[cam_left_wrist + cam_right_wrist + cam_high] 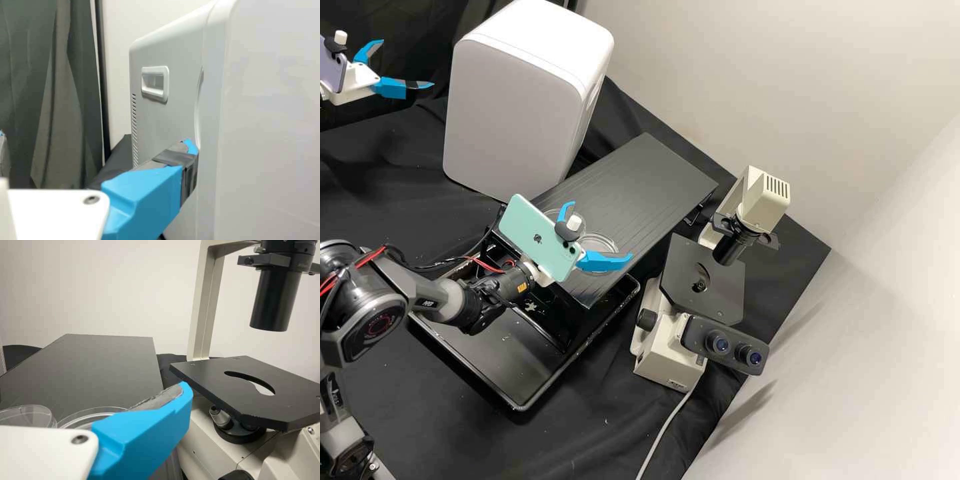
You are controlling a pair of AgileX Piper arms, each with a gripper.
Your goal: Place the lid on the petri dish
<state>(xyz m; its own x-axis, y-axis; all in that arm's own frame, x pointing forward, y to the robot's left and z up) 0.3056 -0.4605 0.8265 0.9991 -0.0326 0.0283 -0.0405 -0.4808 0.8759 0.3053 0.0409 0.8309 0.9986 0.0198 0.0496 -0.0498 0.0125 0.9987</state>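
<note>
While the left hand gapes empty, the right hand hangs open, empty, over the petri dish.

I see a white rounded cabinet standing at the rear of the black cloth. A black ridged panel extends over one end of a black tray. A microscope stands just beside the tray, with a white cable running from its base.

Right gripper held low, spread wide; left gripper (likewise spread) raised well apart
</note>
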